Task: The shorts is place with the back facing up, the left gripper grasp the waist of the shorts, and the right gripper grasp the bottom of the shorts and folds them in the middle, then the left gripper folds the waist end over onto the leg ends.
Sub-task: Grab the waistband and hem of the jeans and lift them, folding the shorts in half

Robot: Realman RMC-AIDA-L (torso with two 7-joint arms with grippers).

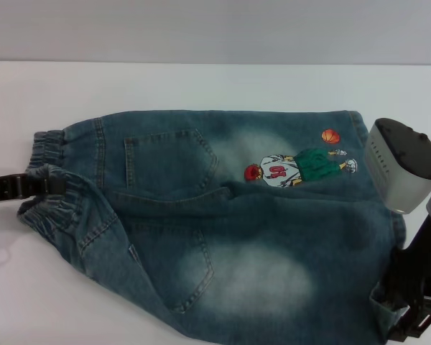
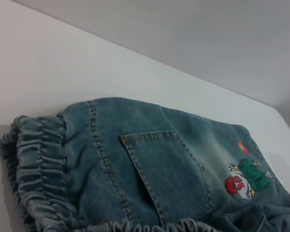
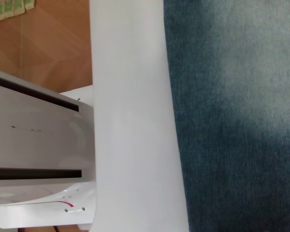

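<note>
Left end effector [image 1: 49, 187] clamped on waist of the shorts [image 1: 54, 180]; right end effector [image 1: 402, 316] at bottom hem, state unclear.

A plain white desk [image 1: 201, 83] carries the washed blue-green denim shorts [image 1: 223, 237], spread flat between both hands.

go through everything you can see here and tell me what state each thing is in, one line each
Washed blue-green denim shorts: back side up, spread on the white table, not yet folded.
Gathered elastic waist: bunched and lifted at its middle.
Stitched leg hems: near corner not yet lifted.
Slim black left gripper: shut on the waist.
Black right gripper with silvery-white joint: at the near hem; grip unclear.
</note>
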